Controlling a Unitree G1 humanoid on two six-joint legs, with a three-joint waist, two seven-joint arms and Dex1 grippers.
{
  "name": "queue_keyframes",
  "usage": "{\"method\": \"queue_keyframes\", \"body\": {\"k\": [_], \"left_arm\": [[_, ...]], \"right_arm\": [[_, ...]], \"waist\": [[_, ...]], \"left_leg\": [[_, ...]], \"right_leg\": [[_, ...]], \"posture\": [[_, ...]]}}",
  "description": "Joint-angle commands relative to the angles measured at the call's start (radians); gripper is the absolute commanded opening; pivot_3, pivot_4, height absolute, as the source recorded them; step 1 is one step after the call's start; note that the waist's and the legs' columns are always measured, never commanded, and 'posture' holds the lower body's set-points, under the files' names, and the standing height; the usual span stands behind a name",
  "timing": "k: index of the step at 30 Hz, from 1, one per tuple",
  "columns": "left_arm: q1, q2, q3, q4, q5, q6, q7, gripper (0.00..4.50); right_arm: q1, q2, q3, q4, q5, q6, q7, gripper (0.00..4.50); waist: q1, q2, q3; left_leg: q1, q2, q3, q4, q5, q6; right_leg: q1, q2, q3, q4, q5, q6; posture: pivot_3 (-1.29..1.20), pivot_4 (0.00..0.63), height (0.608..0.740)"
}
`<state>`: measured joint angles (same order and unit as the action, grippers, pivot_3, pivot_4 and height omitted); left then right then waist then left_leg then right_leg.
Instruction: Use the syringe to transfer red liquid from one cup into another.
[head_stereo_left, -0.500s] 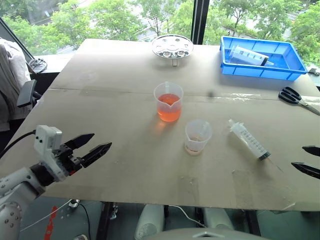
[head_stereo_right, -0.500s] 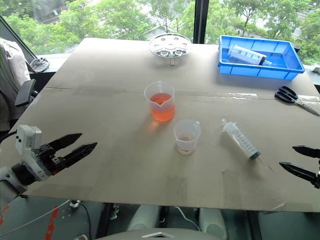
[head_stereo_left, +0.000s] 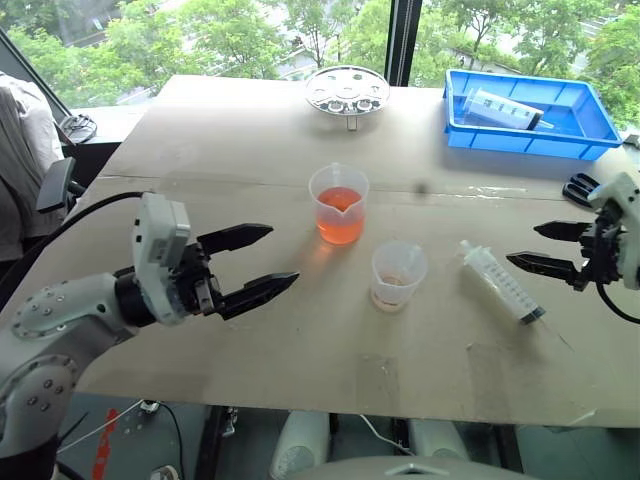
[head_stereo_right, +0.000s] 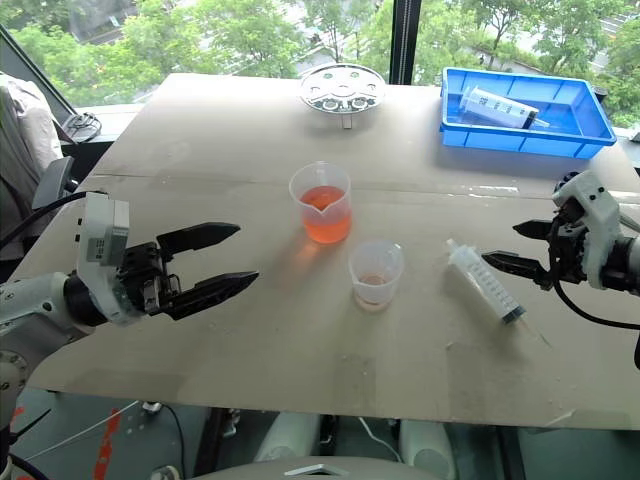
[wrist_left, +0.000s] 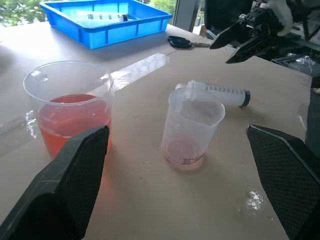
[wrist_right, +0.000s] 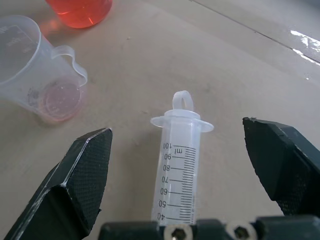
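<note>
Both arms up and inward since half a second back: left gripper (head_stereo_left: 248, 262) risen from the near-left table edge to hover left of the cups; right gripper (head_stereo_left: 545, 247) moved in from the near-right edge, now poised just right of the syringe. Cups, syringe, tray unmoved.

Table (head_stereo_left: 200, 180): bare board, task items mid-table.
Blue tray (head_stereo_left: 590, 118), far right: holds packaged syringe (head_stereo_left: 500, 108), not the one wanted.
Round metal rack (head_stereo_left: 346, 90), far centre. Scissors (wrist_left: 186, 43) at right edge, behind right wrist.
Left gripper: fingers wide apart, empty, aimed toward the cups.
Right gripper: fingers wide apart, empty, straddling the syringe barrel in wrist view without touching.
Larger beaker (head_stereo_left: 338, 203), centre: red liquid (head_stereo_left: 338, 218) filling roughly the lower half.
Smaller cup (head_stereo_left: 398, 275), near-right of beaker, apart from it: only a faint pink film at the bottom.
Syringe (head_stereo_left: 498, 279): flat on table, right of smaller cup, plunger ring toward far-left, dark seal and tip toward near-right; plunger pushed in.

Handling judgement: syringe light, rigid, smooth round plastic, likely to roll or slip under a loose pinch. Best hold: across mid-barrel, below the flange, leaving ring and tip free. Both cups light, thin-walled, easily tipped; beaker steadier with liquid, but spill risk if knocked.
</note>
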<state>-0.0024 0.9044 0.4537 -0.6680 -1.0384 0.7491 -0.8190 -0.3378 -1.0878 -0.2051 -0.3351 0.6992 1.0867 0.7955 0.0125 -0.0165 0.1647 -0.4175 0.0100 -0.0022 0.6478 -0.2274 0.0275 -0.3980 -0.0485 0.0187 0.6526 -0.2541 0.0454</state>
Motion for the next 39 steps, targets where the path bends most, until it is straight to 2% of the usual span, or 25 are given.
{"method": "queue_keyframes", "body": {"k": [1,4,8,15,22,26,28,30,32,36,39], "left_arm": [[-0.021,0.032,-0.030,-0.061,-0.007,-0.024,-0.048,4.46],[-0.043,0.040,-0.052,-0.081,-0.015,-0.028,-0.059,4.46],[-0.063,0.045,-0.064,-0.089,-0.018,-0.031,-0.058,4.46],[-0.062,0.016,-0.089,-0.115,-0.008,-0.045,-0.015,4.46],[-0.042,0.012,-0.077,-0.125,-0.022,-0.046,0.015,4.46],[-0.046,0.008,-0.072,-0.119,-0.038,-0.044,0.046,4.50],[-0.043,0.011,-0.067,-0.119,-0.041,-0.045,0.053,4.50],[-0.034,0.013,-0.064,-0.122,-0.036,-0.047,0.056,4.50],[-0.027,0.010,-0.057,-0.124,-0.044,-0.045,0.071,4.50],[0.004,0.004,-0.025,-0.126,-0.060,-0.041,0.098,4.50],[0.033,-0.032,0.021,-0.121,-0.113,-0.038,0.179,4.50]], "right_arm": [[-0.151,-0.040,0.160,0.000,-0.054,0.150,-0.053,4.50],[-0.275,-0.022,0.271,0.041,-0.058,0.294,-0.069,4.50],[-0.385,0.012,0.356,0.103,-0.077,0.421,-0.095,4.50],[-0.424,0.096,0.395,0.189,-0.098,0.515,-0.134,4.50],[-0.450,0.173,0.408,0.296,-0.132,0.500,-0.151,4.50],[-0.448,0.173,0.474,0.324,-0.150,0.454,-0.119,3.25],[-0.456,0.198,0.483,0.361,-0.165,0.432,-0.120,2.26],[-0.468,0.222,0.494,0.389,-0.178,0.413,-0.119,1.48],[-0.467,0.215,0.527,0.389,-0.194,0.386,-0.101,1.42],[-0.432,0.128,0.571,0.334,-0.235,0.260,-0.027,1.42],[-0.480,0.200,0.215,0.281,-0.014,0.236,0.063,1.42]], "waist": [[-0.001,0.001,0.000],[0.000,0.000,0.001],[0.001,0.000,0.001],[-0.002,0.000,0.001],[-0.004,0.000,0.001],[-0.005,0.000,0.001],[-0.007,0.000,0.001],[-0.013,0.000,0.001],[-0.024,-0.001,0.000],[-0.027,-0.001,0.000],[-0.024,-0.001,0.003]], "left_leg": [[0.000,0.000,0.000,0.000,0.000,0.000],[0.000,0.000,0.000,0.000,0.000,0.001],[0.000,0.000,0.000,0.000,0.000,0.001],[0.000,0.000,0.000,0.000,0.000,0.001],[0.000,0.000,0.001,0.000,0.000,0.001],[0.000,0.000,0.000,0.001,0.000,0.001],[0.000,0.000,0.000,0.001,0.000,0.001],[0.001,0.000,0.000,0.001,0.000,0.001],[0.001,0.000,0.000,0.001,0.000,0.001],[0.002,0.000,0.000,0.001,0.000,0.001],[0.002,0.000,0.000,0.001,0.000,0.001]], "right_leg": [[0.000,0.000,0.000,-0.001,0.000,0.000],[0.000,0.000,0.000,-0.003,0.000,-0.001],[0.001,0.000,0.000,-0.003,0.000,-0.001],[0.001,0.000,0.000,-0.003,0.000,0.000],[0.001,0.001,0.000,-0.003,0.002,0.003],[0.001,0.001,0.000,-0.002,0.002,0.003],[0.001,0.001,0.000,-0.002,0.002,0.003],[0.001,0.001,0.000,-0.002,0.002,0.003],[0.002,0.001,0.000,-0.001,0.002,0.003],[0.002,0.001,0.000,0.000,0.002,0.003],[0.002,0.001,0.000,0.000,0.002,0.003]], "posture": [[0.00,0.150,0.740],[0.00,0.150,0.740],[0.00,0.150,0.740],[0.00,0.150,0.740],[0.00,0.150,0.740],[0.00,0.150,0.740],[0.00,0.150,0.740],[0.00,0.150,0.740],[0.00,0.150,0.740],[0.00,0.150,0.740],[0.00,0.150,0.740]]}}
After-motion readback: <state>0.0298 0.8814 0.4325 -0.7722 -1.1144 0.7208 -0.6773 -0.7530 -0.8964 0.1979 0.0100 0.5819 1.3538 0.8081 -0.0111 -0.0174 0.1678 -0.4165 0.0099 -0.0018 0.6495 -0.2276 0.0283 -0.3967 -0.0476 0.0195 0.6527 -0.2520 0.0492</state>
